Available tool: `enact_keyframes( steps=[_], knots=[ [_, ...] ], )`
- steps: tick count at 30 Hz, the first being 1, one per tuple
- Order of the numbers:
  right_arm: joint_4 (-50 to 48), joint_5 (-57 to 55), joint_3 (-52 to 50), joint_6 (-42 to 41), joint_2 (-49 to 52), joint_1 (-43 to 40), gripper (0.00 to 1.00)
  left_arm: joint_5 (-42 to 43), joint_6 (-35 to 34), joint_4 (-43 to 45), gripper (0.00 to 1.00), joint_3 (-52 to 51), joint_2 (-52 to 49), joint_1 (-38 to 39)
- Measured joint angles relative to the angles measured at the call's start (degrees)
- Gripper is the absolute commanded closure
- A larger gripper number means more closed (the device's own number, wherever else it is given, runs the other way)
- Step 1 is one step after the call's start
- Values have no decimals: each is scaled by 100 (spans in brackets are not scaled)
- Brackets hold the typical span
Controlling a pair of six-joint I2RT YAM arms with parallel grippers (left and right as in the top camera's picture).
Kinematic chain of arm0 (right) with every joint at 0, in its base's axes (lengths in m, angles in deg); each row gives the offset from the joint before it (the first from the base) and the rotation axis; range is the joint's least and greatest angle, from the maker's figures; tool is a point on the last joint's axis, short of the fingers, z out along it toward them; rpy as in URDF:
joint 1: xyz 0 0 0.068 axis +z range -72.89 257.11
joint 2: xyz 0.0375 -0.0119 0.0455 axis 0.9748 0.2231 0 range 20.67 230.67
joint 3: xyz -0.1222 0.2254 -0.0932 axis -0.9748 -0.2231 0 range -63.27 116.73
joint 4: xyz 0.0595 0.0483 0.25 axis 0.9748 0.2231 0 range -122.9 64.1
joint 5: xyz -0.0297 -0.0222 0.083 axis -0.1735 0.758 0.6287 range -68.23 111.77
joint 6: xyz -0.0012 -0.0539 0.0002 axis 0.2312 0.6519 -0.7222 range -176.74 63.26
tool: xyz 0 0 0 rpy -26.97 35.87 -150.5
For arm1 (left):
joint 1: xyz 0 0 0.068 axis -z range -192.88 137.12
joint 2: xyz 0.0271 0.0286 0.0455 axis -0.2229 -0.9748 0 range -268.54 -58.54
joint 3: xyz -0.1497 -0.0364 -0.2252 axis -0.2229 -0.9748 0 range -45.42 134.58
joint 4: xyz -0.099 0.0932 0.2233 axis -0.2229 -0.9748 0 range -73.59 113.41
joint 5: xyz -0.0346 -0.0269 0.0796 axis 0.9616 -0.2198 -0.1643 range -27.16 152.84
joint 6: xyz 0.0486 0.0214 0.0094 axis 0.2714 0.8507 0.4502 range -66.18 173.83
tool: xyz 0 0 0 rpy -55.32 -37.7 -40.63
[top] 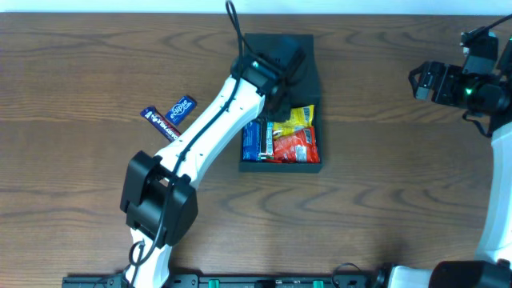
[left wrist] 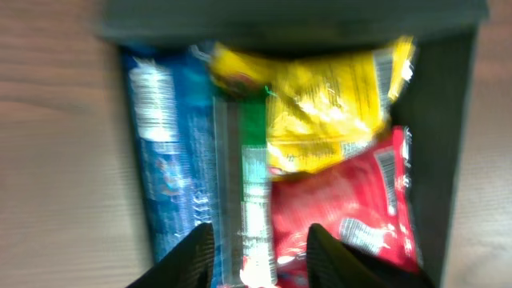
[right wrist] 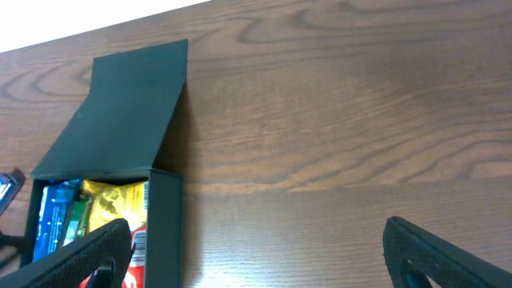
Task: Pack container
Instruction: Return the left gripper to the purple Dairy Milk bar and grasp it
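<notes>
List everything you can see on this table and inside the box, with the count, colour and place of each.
table: one, brown wood, under everything
container: one, dark teal-grey, mid-table, its flap lid open toward the far side
blue packet: one, blue, in the container along its left wall
green bar: one, green, in the container beside the blue packet
yellow packet: one, yellow, in the container, far right part
red packet: one, red, in the container, near right part
loose packets: two, dark blue, on the table left of the container
left gripper: one, black fingers, open above the green bar
right gripper: one, black fingers, wide open, empty, right of the container
</notes>
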Motion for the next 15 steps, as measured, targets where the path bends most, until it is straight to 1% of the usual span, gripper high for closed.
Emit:
enact_keyframes(
  steps=[2,3,5,8,10,11,15],
  knots=[
    [2,-2,0,0,0,0,1,-551,-153,-343,45,302,24,-35],
    [0,-2,0,0,0,0,1,-826,-278,-496,45,400,48,-96],
    [0,-2,0,0,-2,0,1,-1119,-413,-702,46,455,79,-317],
    [0,-2,0,0,-2,0,1,-1241,-560,-911,46,422,83,-866],
    [-2,-2,0,0,-2,0,1,-1246,-614,-979,46,345,85,-1482],
    [-2,-2,0,0,-2,0,1,-1248,-625,-986,46,315,85,-1626],
    [-4,-2,0,0,-2,0,1,-1231,-693,-756,46,-181,85,-2369]
  ],
)
